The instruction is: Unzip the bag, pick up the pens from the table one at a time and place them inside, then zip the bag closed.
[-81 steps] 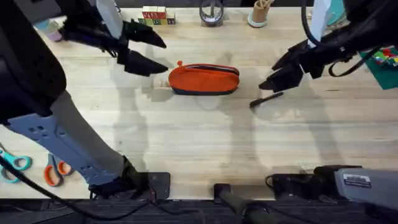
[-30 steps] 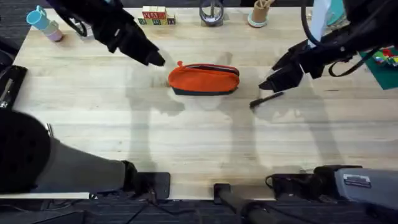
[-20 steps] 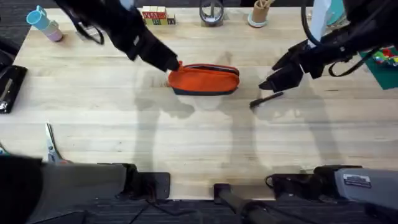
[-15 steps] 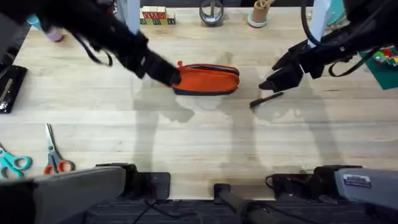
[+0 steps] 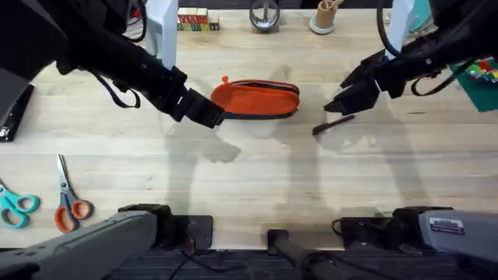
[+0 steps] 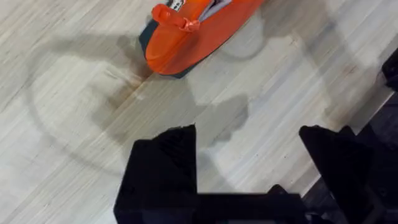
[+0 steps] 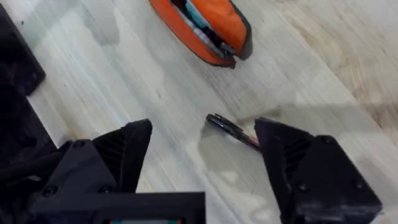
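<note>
Oblong soft orange fabric pouch with navy base strip (image 5: 255,99) lies on pale wood-grain desk (image 5: 249,179), upper centre of overhead view, zipper pull tab at its left end. Slim black stick pen (image 5: 333,124) lies on desk right of pouch, apart from it. Left tool (image 5: 204,113) sits just beside pouch's left end, fingers spread wide, empty. Right tool (image 5: 342,99) hangs over pen's upper end, fingers wide, empty. Orange-handled scissors (image 5: 68,204) and teal-handled scissors (image 5: 15,208) lie near desk's lower left edge.

Left gripper (image 5: 208,115) covers bag (image 5: 257,99) end at 9 o'clock; black pen (image 7: 231,130) partly hidden behind right finger.
</note>
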